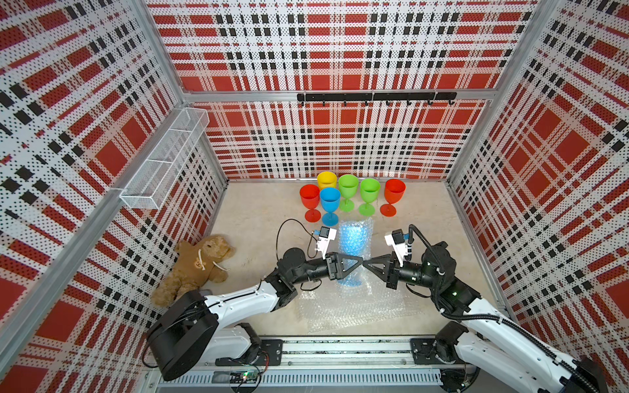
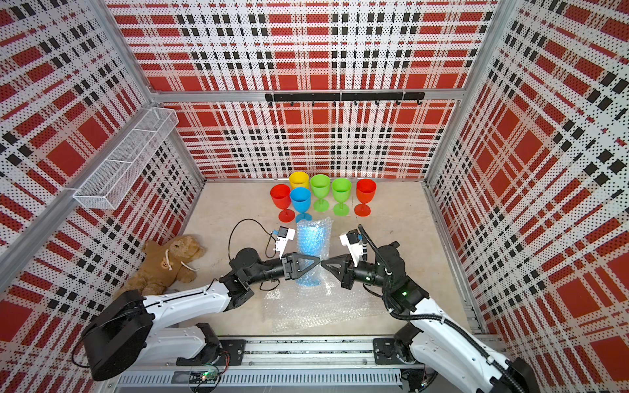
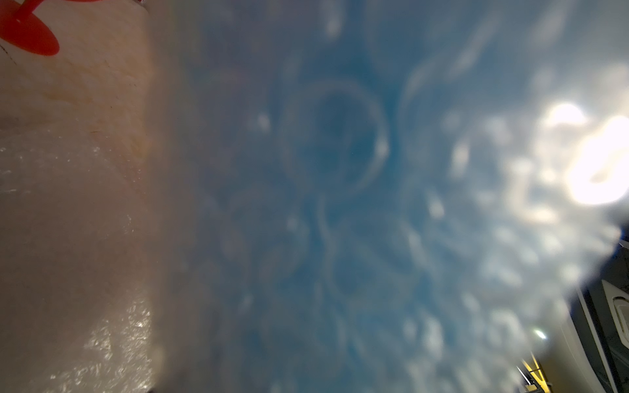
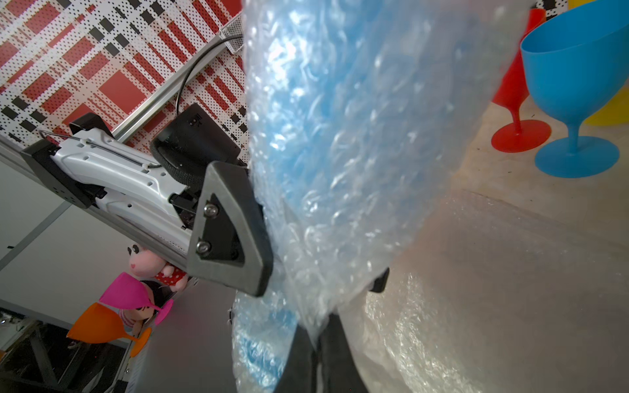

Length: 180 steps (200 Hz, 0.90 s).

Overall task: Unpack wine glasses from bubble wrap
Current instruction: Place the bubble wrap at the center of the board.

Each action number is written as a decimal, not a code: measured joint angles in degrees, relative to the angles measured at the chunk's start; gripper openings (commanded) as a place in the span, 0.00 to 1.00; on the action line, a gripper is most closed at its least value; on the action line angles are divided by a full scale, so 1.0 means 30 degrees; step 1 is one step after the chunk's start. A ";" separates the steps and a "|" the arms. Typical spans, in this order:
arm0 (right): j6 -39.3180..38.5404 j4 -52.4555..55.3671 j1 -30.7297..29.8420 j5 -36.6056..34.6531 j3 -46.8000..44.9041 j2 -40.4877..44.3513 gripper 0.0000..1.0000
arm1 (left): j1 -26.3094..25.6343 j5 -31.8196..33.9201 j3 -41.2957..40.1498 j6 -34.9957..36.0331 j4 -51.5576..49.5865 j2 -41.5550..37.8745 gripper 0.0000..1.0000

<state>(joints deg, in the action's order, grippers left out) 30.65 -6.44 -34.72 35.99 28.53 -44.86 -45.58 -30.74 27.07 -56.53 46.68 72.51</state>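
Your right tool [image 1: 367, 264] is pinching fully closed on a fold of the bubble wrap [image 1: 354, 238], low on the bundle. Your left tool [image 1: 354, 262] is reaching in from the opposite side with its jaws standing wide astride that same bundle, one finger [image 4: 231, 231] touching the film. I can't tell whether it is pressing.

The bundle is held up roughly upright above the middle of the surface [image 1: 258, 217], between the two tools. Its wrap is looking clear, shiny and crumpled, and the blue goblet [image 4: 323, 112] is showing through it as a soft blue blur.

By my reading you are nearing the end. Six wine glasses [image 1: 348, 185] are standing bare and upright in a cluster at the back, and loose sheets [image 1: 347, 306] are lying flat nearer the arms. Only this last one is waiting to be peeled free and set with the others.
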 measured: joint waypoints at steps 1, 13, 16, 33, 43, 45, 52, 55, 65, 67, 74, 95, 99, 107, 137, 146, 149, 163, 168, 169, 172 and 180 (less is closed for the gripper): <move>-0.0007 0.0051 0.0000 -0.0015 0.0029 0.0000 0.00 | 0.0007 0.0007 0.0000 0.0000 -0.0036 0.0000 0.78; -0.0197 0.1158 0.0000 -0.0401 0.0692 -0.0153 0.00 | 0.0124 0.0189 0.0000 0.0437 -0.1151 -0.0029 0.82; -0.0211 0.1450 0.0000 -0.0488 0.0896 -0.0219 0.00 | 0.0153 0.0240 0.0015 0.0459 -0.1479 -0.0044 0.83; -0.0415 0.3694 0.0000 -0.1086 0.2353 -0.0940 0.00 | 0.0313 0.0823 0.0262 0.1545 -0.4233 -0.0415 0.88; -0.0452 0.5085 0.0000 -0.1421 0.3220 -0.1435 0.00 | 0.0415 0.1297 0.0590 0.2244 -0.6309 -0.0882 0.89; -0.0466 0.5362 0.0000 -0.1486 0.3395 -0.1545 0.00 | 0.0437 0.1428 0.0678 0.2433 -0.6688 -0.0998 0.90; -0.0488 0.6215 0.0000 -0.1676 0.3869 -0.1829 0.00 | 0.0525 0.1719 0.0962 0.2943 -0.7963 -0.1384 0.90; -0.0495 0.6586 0.0000 -0.1749 0.4073 -0.1945 0.00 | 0.0576 0.1829 0.1093 0.3162 -0.8473 -0.1559 0.90; -0.0466 0.7533 0.0000 -0.1894 0.4503 -0.2171 0.00 | 0.0772 0.2229 0.1566 0.3840 -1.0054 -0.2076 0.90; -0.0459 0.7759 0.0000 -0.1923 0.4597 -0.2215 0.00 | 0.0845 0.2295 0.1668 0.4000 -1.0346 -0.2171 0.90; -0.0408 0.8393 0.0000 -0.1989 0.4830 -0.2339 0.00 | 0.0998 0.2528 0.1967 0.4386 -1.1198 -0.2412 0.90; -0.0146 0.9639 0.0000 -0.1880 0.5348 -0.2958 0.00 | 0.1282 0.3184 0.2667 0.5297 -1.3289 -0.2608 0.89; -0.0109 0.9763 0.0000 -0.1807 0.5399 -0.3111 0.00 | 0.1290 0.3293 0.2710 0.5435 -1.3602 -0.2594 0.89; -0.0015 1.0098 0.0000 -0.1617 0.5544 -0.3606 0.00 | 0.1253 0.3424 0.2710 0.5668 -1.4105 -0.2579 0.89; -0.0015 1.1577 0.0000 -0.1421 0.6069 -0.5625 0.00 | 0.0765 0.3563 0.2710 0.6317 -1.5548 -0.2397 0.88; -0.0189 1.2138 0.0000 -0.1435 0.6280 -0.6178 0.00 | 0.0641 0.3599 0.2710 0.6441 -1.5730 -0.2382 0.87; -0.0240 1.2291 0.0000 -0.1435 0.6346 -0.6346 0.00 | 0.0597 0.3621 0.2710 0.6470 -1.5773 -0.2382 0.87; -0.0415 1.2626 0.0000 -0.1450 0.6492 -0.6885 0.00 | 0.0488 0.3716 0.2688 0.6462 -1.5722 -0.2273 0.85; -0.0466 1.2699 0.0000 -0.1450 0.6506 -0.7082 0.00 | 0.0474 0.3745 0.2652 0.6390 -1.5635 -0.2200 0.84; -0.0474 1.2706 0.0000 -0.1450 0.6506 -0.7096 0.00 | 0.0466 0.3759 0.2637 0.6397 -1.5620 -0.2186 0.84; -0.0503 1.2713 0.0000 -0.1457 0.6506 -0.7191 0.00 | 0.0459 0.3767 0.2594 0.6324 -1.5526 -0.2135 0.84; -0.0576 1.2743 0.0000 -0.1443 0.6506 -0.7490 0.00 | 0.0444 0.3774 0.2375 0.6135 -1.5161 -0.1989 0.84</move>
<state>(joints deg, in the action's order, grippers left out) 28.93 31.79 -34.72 31.66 48.05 -67.33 -44.25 -19.42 34.20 -38.13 1.19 66.54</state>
